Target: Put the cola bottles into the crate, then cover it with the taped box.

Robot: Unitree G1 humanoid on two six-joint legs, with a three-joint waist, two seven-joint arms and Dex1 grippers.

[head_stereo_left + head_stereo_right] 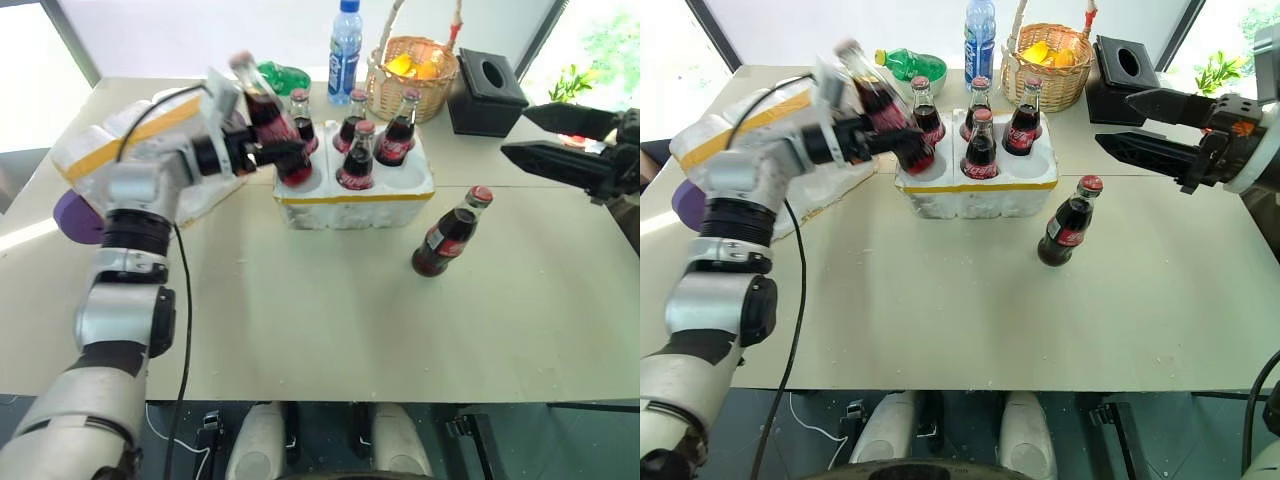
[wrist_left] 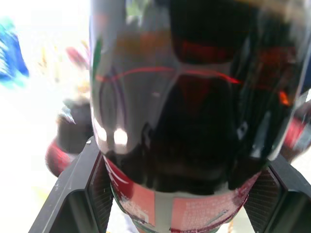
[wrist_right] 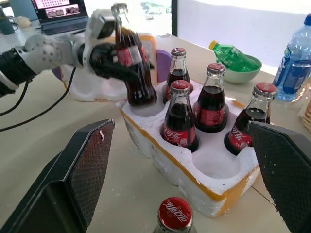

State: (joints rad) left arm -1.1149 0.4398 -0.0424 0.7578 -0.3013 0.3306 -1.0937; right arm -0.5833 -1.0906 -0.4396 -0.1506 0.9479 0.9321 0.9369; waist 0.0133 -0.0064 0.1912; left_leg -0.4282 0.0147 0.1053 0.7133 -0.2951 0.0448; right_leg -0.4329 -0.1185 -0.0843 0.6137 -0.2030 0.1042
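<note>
The white crate (image 1: 350,205) with its yellow rim band stands mid-table, and several cola bottles (image 1: 357,155) stand upright in its wells. My left gripper (image 1: 280,150) is shut on another cola bottle (image 1: 268,112). That bottle leans left, with its base at the crate's front-left well; it shows dark and close in the left wrist view (image 2: 180,97). One more cola bottle (image 1: 448,235) stands on the table right of the crate. My right gripper (image 1: 515,132) hangs open above the table's right side, apart from everything. The taped box (image 1: 90,140) lies at the left behind my left arm.
Along the far edge stand a blue-labelled water bottle (image 1: 345,40), a green bottle in a bowl (image 1: 285,75), a wicker basket (image 1: 410,80) and a black tissue box (image 1: 485,90). A purple object (image 1: 72,215) lies beside the taped box.
</note>
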